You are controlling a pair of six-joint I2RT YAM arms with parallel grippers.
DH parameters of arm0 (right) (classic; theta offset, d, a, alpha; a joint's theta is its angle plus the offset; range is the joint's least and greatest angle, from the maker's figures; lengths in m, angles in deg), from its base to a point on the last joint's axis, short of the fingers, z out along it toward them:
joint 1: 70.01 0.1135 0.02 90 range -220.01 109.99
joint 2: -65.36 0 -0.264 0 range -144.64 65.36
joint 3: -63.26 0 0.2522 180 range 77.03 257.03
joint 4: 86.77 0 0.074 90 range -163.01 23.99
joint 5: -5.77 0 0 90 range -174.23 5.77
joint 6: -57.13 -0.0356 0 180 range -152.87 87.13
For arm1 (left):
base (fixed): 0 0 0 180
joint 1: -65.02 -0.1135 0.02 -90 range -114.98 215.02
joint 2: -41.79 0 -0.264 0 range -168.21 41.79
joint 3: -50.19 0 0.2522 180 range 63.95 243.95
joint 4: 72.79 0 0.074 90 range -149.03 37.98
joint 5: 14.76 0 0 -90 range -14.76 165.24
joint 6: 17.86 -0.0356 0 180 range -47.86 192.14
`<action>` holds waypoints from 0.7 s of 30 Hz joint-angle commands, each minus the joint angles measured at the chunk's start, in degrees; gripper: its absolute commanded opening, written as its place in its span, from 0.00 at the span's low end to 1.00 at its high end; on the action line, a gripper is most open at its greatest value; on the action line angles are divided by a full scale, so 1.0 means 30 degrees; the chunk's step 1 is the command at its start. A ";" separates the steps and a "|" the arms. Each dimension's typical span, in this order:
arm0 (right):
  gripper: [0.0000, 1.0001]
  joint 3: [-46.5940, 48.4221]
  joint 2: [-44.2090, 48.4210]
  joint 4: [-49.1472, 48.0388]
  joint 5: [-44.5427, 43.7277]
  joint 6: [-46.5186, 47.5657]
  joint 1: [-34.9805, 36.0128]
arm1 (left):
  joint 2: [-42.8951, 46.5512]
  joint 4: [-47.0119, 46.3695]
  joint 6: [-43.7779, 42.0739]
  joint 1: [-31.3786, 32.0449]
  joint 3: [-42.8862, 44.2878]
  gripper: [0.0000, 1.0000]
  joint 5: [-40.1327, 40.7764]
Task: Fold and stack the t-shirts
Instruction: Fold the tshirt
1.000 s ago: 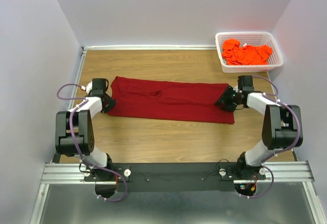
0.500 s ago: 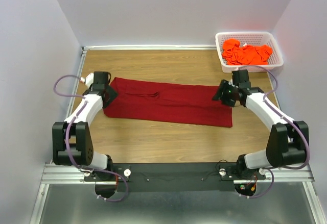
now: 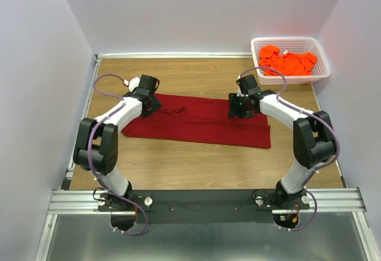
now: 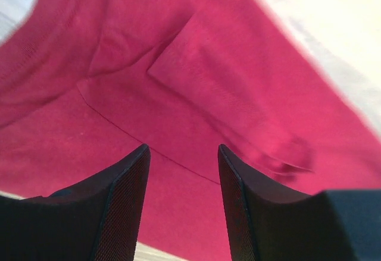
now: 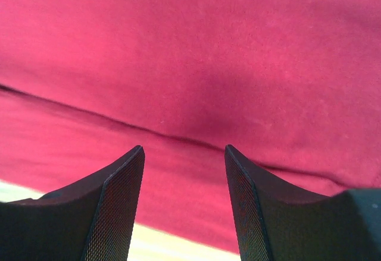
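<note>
The maroon t-shirt lies in a long folded band across the middle of the worktop, running left to right. Over its far left end is the left hand, fingers spread, nothing between them. The right hand is over the cloth right of centre, spread and empty too. The orange t-shirts are heaped in the white basket at the far right corner.

Maroon tee folded flat; orange tees heaped.
</note>
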 commanded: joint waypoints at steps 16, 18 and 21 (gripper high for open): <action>0.64 -0.3152 -0.2002 0.0986 -0.2008 -0.1220 0.1720 | -0.7333 0.0452 -0.1174 0.0228 0.3752 0.56 0.1496; 0.64 -0.3709 -0.1590 0.1279 -0.1599 -0.2038 0.2132 | -0.7978 0.0538 -0.1764 0.0199 0.4947 0.55 0.1290; 0.64 -0.4239 -0.0944 0.2186 -0.0284 -0.3209 0.3653 | -0.9472 0.0918 -0.2965 0.0228 0.7146 0.55 0.1289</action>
